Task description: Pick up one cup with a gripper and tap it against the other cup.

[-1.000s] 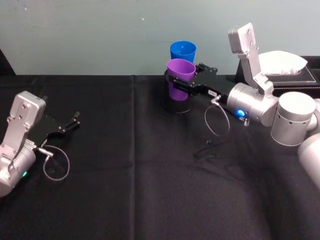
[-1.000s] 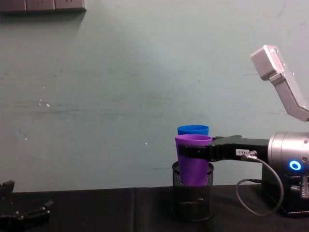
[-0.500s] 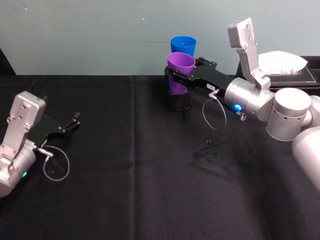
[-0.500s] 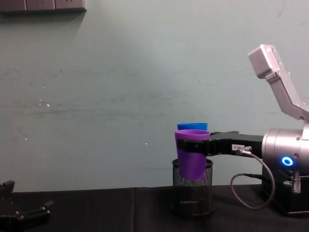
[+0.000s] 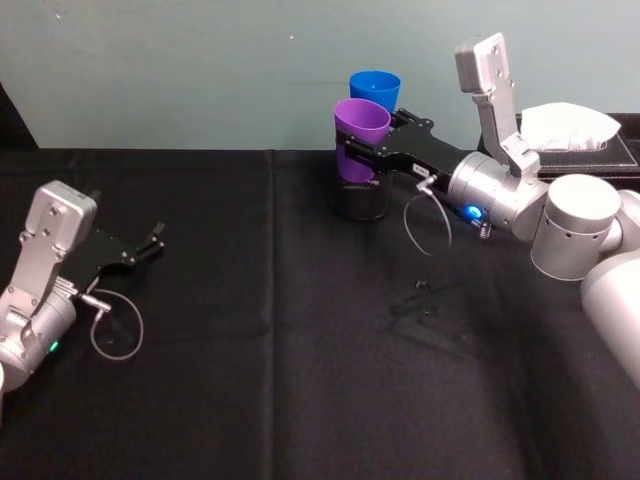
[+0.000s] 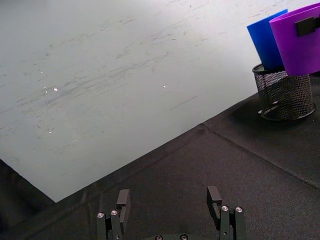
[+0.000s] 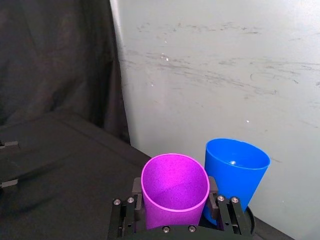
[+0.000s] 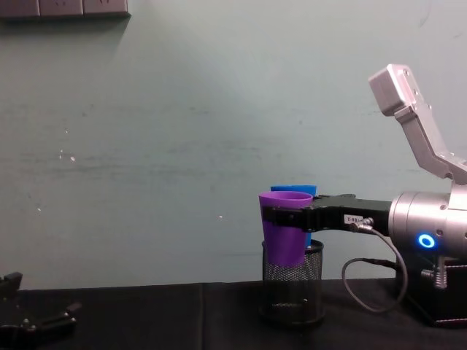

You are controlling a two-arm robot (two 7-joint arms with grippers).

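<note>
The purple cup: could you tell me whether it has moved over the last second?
Yes. In the chest view the purple cup, held by the right gripper, has risen against the mesh holder.

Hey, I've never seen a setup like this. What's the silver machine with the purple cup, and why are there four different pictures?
It's a robot with two silver arms, each ending in a black claw. The pictures come from cameras on its head, chest and both wrists. The right claw is shut on the purple cup, holding it beside the blue cup, which seems to stand in a black mesh pen holder. The left claw sits open at the left of the black tablecloth.
</note>
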